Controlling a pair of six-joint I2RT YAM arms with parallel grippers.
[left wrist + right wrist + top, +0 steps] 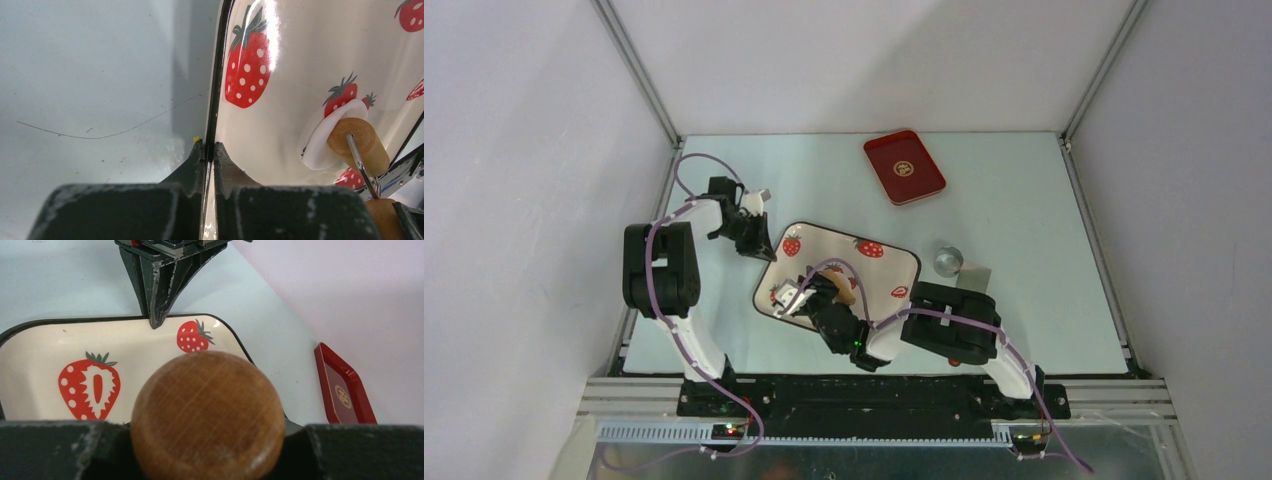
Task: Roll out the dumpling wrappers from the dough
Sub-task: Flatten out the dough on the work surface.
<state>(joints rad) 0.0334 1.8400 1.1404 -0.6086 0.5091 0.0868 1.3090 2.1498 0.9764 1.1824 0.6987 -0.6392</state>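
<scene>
The left gripper [210,152] is pinching the tray [214,100] by its rim, and the right gripper [207,437] is clamping the roller [357,142], which is resting on the dough wrapper [317,145] ahead of its fingers, so it should be pressing lightly and evenly.

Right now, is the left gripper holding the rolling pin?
No, the left gripper is clamped on the rim of the strawberry tray, while the rolling pin lies apart from it on the white wrapper.
</scene>
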